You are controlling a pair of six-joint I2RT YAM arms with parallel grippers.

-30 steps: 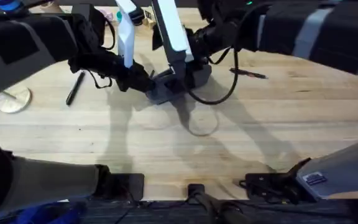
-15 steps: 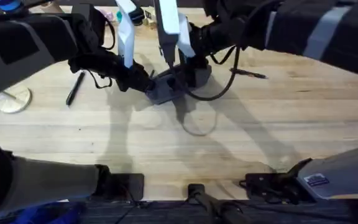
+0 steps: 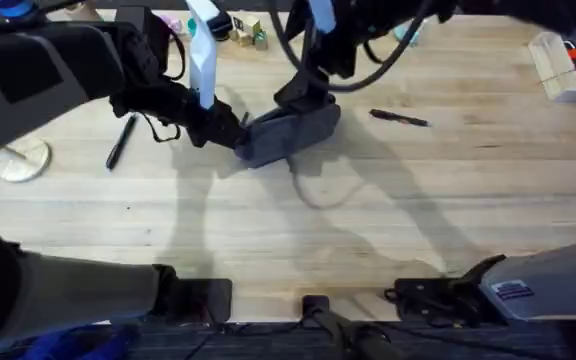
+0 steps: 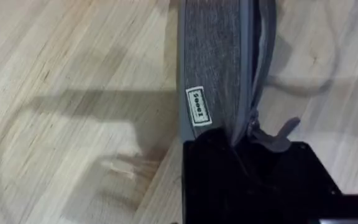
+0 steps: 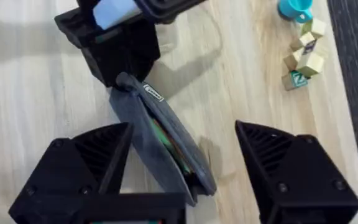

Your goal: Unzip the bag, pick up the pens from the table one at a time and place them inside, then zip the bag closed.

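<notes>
My right pincer (image 5: pixel 185 165): lifted off the oblong grey-blue fabric pouch (image 3: pixel 290 133), fingers now spread above it. Pouch: top now uncovered in the overhead view. Right arm: drawn up and back.

The left end effector (image 4: pixel 253 168) hides the bag's (image 4: pixel 219 62) end.

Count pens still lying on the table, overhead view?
2. One black pen lies left of the bag, beyond the left end effector; one dark pen lies to the bag's right. More may be hidden under the arms.
</notes>
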